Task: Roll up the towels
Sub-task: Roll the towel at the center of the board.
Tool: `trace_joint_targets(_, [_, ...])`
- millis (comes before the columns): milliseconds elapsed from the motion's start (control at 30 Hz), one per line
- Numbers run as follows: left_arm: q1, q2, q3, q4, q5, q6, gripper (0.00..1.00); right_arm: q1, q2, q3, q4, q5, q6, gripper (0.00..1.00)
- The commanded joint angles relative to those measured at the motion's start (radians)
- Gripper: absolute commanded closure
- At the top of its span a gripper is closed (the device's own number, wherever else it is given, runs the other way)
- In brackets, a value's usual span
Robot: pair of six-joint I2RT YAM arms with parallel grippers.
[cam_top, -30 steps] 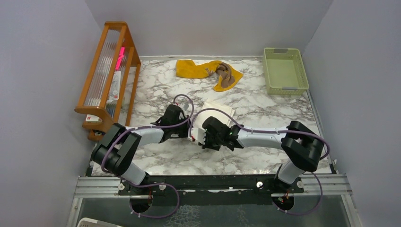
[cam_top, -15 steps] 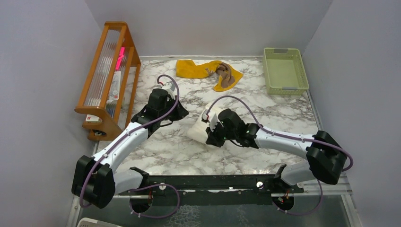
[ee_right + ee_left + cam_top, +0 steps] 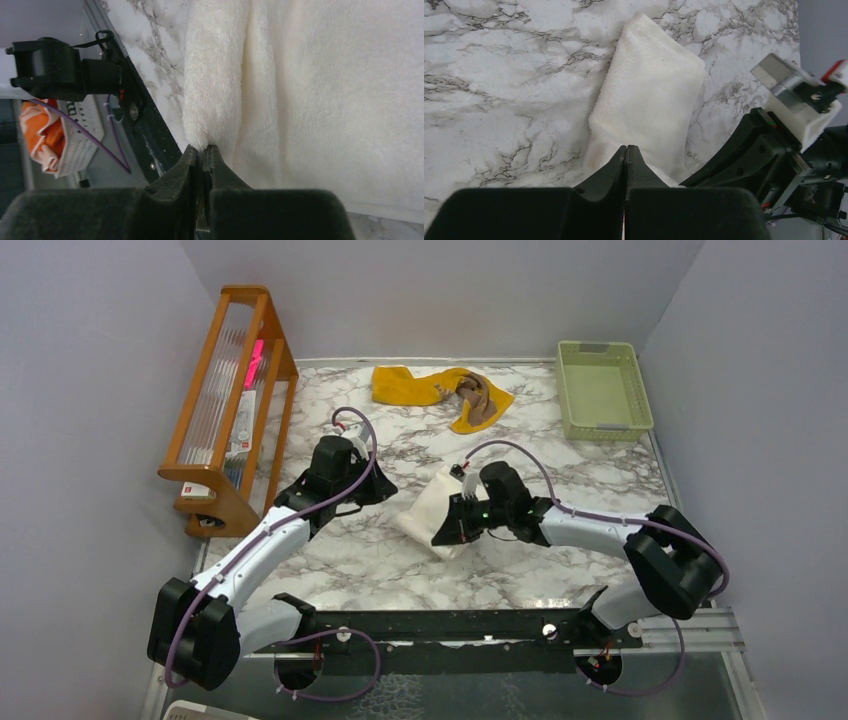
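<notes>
- Wooden rack (image 3: 228,405) stood along the left wall on the marble table (image 3: 340,575), with clear and pink items in its slots.
- Left gripper (image 3: 625,150) hovered over bare marble, just left of the cream towel. Its fingers were pressed together with nothing between them. It did not touch the cloth.
- Cream towel (image 3: 428,508) lay mid-table between the two arms. It was folded into a narrow oblong set at a slant, and in the left wrist view it had a loose roll or fold along its near edge.
- Right gripper (image 3: 202,150) reached in from the right to the towel's near end. Its fingers were pinched on the end of a thick rolled lip of the cream cloth. The rest of the towel lay flat on the marble beyond the fingers.
- Yellow towel (image 3: 415,386) lay crumpled at the far edge of the table, well apart from both grippers.
- Brown patterned part of the same yellow towel (image 3: 476,398) lay bunched toward its right end.
- Green basket (image 3: 572,390) sat in the far right corner, apart from both towels.
</notes>
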Motion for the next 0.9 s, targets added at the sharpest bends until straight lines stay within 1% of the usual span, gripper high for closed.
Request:
trace_joint_targets(0, [0.002,-0.025,-0.029,0.048,0.057,-0.01,1.0,-0.027,0.046,-0.055,0.201,-0.158,0.222,0.99])
trace_joint_targets(200, [0.002,-0.022,-0.082,0.108,0.095,-0.05,1.0,-0.088,0.147,-0.145,0.364,-0.214,0.423,0.99])
trace_joint_targets(300, [0.001,-0.026,-0.11,0.139,0.112,-0.073,1.0,-0.1,0.206,-0.167,0.425,-0.237,0.488,0.99])
trace_joint_targets(367, [0.0,-0.026,-0.133,0.169,0.127,-0.093,1.0,-0.103,0.233,-0.193,0.504,-0.242,0.551,0.99])
trace_joint_targets(567, [-0.015,-0.006,-0.214,0.284,0.174,-0.159,1.0,-0.131,0.308,-0.288,0.729,-0.212,0.763,0.99])
trace_joint_targets(733, [-0.053,0.044,-0.251,0.368,0.188,-0.199,1.0,-0.143,0.383,-0.334,0.816,-0.184,0.888,0.99])
trace_joint_targets(867, [-0.092,0.077,-0.264,0.419,0.177,-0.22,1.0,-0.144,0.438,-0.379,0.938,-0.164,0.997,0.99])
